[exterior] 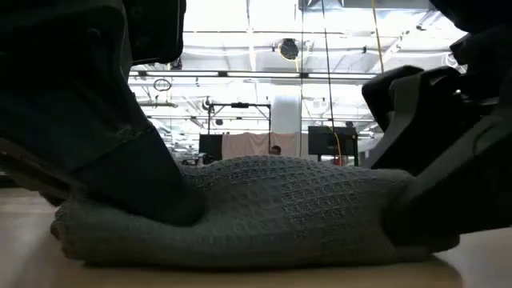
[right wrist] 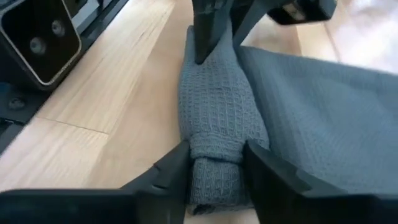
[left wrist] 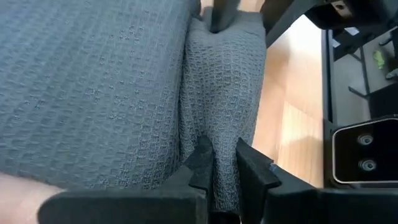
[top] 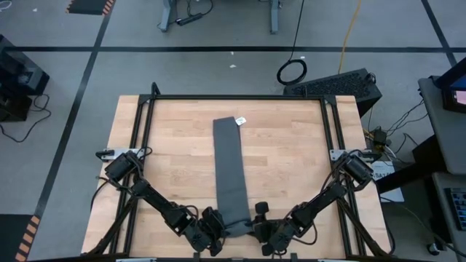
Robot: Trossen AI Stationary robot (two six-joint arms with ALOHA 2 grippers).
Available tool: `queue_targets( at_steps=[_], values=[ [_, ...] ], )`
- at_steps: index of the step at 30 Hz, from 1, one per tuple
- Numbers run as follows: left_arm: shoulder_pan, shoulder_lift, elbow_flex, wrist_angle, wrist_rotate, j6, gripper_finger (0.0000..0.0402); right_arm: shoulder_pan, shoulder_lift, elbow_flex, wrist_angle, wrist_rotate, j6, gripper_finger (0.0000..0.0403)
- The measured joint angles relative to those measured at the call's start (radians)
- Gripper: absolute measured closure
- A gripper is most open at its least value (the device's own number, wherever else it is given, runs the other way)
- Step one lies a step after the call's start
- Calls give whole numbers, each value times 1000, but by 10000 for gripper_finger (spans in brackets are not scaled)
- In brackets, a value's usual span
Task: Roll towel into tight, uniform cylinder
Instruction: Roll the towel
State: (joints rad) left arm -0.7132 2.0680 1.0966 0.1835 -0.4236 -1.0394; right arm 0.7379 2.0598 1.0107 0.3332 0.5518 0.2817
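Rolled towel [right wrist: 214, 134] end (near table edge) | right tool [right wrist: 214, 180] straddling it, part-open | left tool [left wrist: 221, 165] clamped on towel

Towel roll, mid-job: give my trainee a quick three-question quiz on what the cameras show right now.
1. True or false: the towel is already rolled up completely.
2. Which end of the towel carries the white tag: A) the far end, away from the arms, B) the rolled end between the grippers?
3. Fill in: the left gripper pinches one end of the small roll; the right gripper straddles the ____ end.

Key: 1 false, most of it lies flat on the table. 2 A. 3 opposite.
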Motion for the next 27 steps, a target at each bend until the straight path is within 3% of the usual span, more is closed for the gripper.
queue_targets(
  at_steps=[4,12,18,27],
  values=[
    [-5,-35,-3,-38,-17,54,349,-13,-2,1,-23,-33,112,310],
    [-19,-165,-3,-183,-53,154,261,-47,-4,2,-16,-131,254,366],
    [-88,-199,-2,-202,-199,271,205,-83,-5,2,0,-220,358,374],
    [-205,-109,-1,-71,-460,478,151,-161,-4,2,14,-439,499,375]
  ],
)
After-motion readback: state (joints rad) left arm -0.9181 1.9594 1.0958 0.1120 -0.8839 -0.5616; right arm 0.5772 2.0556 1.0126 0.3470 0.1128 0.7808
